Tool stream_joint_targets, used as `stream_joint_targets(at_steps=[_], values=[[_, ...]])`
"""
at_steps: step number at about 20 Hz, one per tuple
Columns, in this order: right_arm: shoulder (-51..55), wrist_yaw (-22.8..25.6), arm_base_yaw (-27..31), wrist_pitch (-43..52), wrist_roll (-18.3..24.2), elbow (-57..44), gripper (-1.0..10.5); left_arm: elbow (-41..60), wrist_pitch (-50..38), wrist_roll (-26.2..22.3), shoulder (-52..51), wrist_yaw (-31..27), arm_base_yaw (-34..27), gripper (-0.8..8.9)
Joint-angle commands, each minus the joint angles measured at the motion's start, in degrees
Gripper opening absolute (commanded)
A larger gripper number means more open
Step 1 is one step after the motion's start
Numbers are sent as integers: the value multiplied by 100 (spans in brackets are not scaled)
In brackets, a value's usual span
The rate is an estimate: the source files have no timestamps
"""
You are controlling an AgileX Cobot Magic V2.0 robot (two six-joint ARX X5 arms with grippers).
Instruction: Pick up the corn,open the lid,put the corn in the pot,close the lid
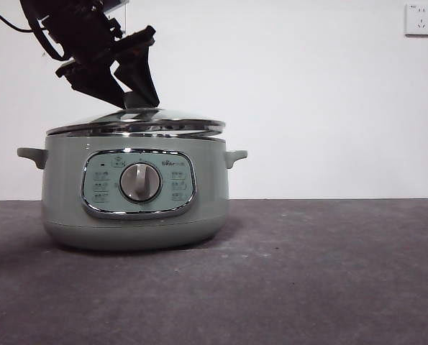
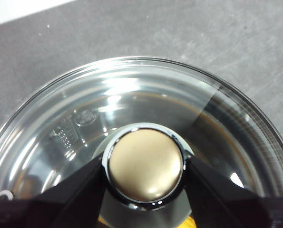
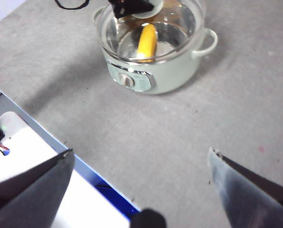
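In the front view the bare grey counter (image 1: 329, 287) fills the lower part of the frame, and the pot (image 1: 134, 190) stands left of centre with its dial and control panel facing the camera. The lid (image 1: 136, 122) lies on the pot's rim, perhaps a touch higher on the right, so I cannot tell whether it is fully seated.

The left tool (image 1: 138, 90) reaches down from the upper left of the frame onto the lid's knob. In the left wrist view its jaws are clenched on the knob (image 2: 145, 165), one on each side, the glass dome spreading out around them. Holding the knob keeps the lid centred, which suits the closing step; I judge the task to be near its end, with only the release left.

The corn (image 3: 147, 42) is inside the pot, seen yellow through the glass at the top of the right wrist view.

The right tool (image 3: 141, 185) moves well apart from the pot, jaws spread wide and holding nothing, above the counter and a white-and-blue edge in the lower left of its frame. A wall socket (image 1: 420, 19) sits in the upper right of the front view. Nothing stands in the way around the pot.
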State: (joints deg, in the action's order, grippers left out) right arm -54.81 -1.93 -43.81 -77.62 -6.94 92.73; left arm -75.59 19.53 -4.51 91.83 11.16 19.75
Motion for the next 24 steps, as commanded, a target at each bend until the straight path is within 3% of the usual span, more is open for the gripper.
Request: stream_joint_targets(at_steps=[1, 5, 13, 14, 17, 18, 24], values=[[201, 9, -9, -162, -199, -210, 473, -111, -203, -68, 66, -37, 57, -8], [350, 240, -9, -160, -214, -258, 473, -114, -160, -70, 166, -74, 101, -8], [404, 247, -9, -160, -210, -258, 472, -111, 192, -66, 374, -72, 109, 8], [404, 247, -9, -160, -210, -258, 473, -114, 175, -59, 374, -70, 109, 31], [404, 317, -9, -160, -205, -258, 473, -144, 184, 0, 369, -70, 74, 394], [404, 345, -9, -160, -205, -258, 473, -144, 186, -2, 361, -68, 70, 444], [402, 459, -9, -160, -190, -258, 473, -144, 212, 0, -22, -68, 66, 445]])
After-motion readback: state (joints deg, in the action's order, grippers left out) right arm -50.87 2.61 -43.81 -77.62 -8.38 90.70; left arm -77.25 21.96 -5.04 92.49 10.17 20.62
